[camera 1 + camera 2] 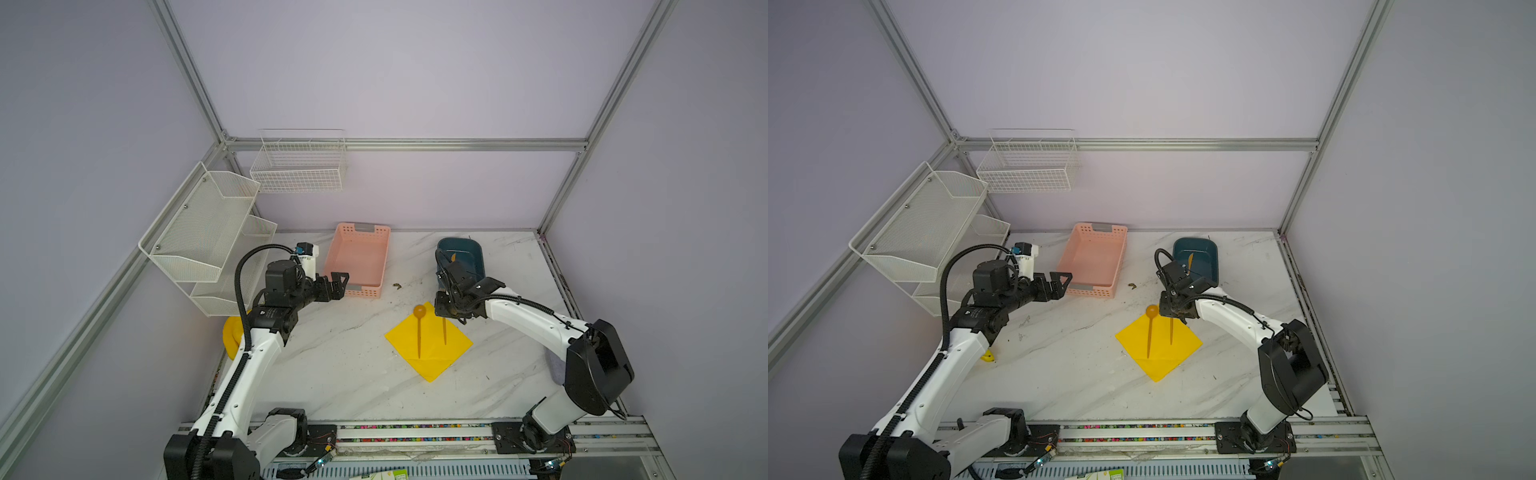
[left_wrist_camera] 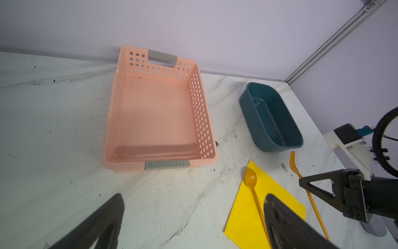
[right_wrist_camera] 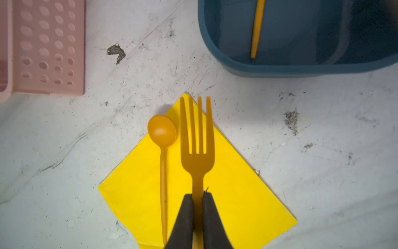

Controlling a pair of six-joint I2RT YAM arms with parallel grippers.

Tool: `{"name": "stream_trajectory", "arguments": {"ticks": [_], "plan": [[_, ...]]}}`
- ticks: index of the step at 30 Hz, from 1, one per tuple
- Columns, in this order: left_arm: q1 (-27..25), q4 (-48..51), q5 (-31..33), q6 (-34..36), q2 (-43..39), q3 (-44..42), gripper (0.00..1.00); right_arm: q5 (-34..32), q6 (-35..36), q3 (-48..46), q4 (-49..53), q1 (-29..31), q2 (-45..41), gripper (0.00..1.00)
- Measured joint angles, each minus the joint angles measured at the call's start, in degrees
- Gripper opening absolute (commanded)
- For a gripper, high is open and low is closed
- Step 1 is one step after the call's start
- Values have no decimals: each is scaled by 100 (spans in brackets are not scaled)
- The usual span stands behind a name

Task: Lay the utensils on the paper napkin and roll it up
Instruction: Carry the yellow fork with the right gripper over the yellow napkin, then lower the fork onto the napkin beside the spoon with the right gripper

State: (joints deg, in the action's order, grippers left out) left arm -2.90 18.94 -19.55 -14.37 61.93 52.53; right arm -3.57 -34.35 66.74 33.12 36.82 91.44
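Okay, right gripper [image 3: 198,198] is clamped on the fork [image 3: 197,155], pinching the handle just behind the head, tines pointing toward the blue tub [image 3: 269,70]. Fork is over the paper napkin [image 1: 432,368], just beside the spoon [image 1: 419,332] and roughly parallel to it. Left wrist view shows the fork tilted with the tine end raised off the table; can't tell whether the handle tail touches the paper.

Napkin lies flat on the marble table [image 1: 332,365], turned like a diamond with one corner toward the tub and a fold line across the near corner. In both top views it sits right of centre, in front of the tub.

Spoon lies flat on the napkin, handle toward the near corner, bowl poking past the far-left edge onto the table.

Knife [image 3: 257,28] is inside the blue tub, well apart from the napkin; only a slim orange length shows.

Left gripper [image 1: 341,284] hovers above the table with jaws spread wide, just beside the near end of the pink basket [image 1: 359,262], well apart from napkin and utensils.

White mesh shelf [image 1: 203,228] and wire basket [image 1: 299,170] hang on the walls at far left. A yellow object [image 1: 230,338] is mostly hidden behind the left arm, can't tell what it is
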Motion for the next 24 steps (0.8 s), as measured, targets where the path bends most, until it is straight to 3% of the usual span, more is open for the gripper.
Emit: {"name": "stream_trajectory", "arguments": {"ticks": [24], "plan": [[4, 7, -20, 4, -111, -90, 100, -94, -245, -177, -577, 313, 931, 11]]}}
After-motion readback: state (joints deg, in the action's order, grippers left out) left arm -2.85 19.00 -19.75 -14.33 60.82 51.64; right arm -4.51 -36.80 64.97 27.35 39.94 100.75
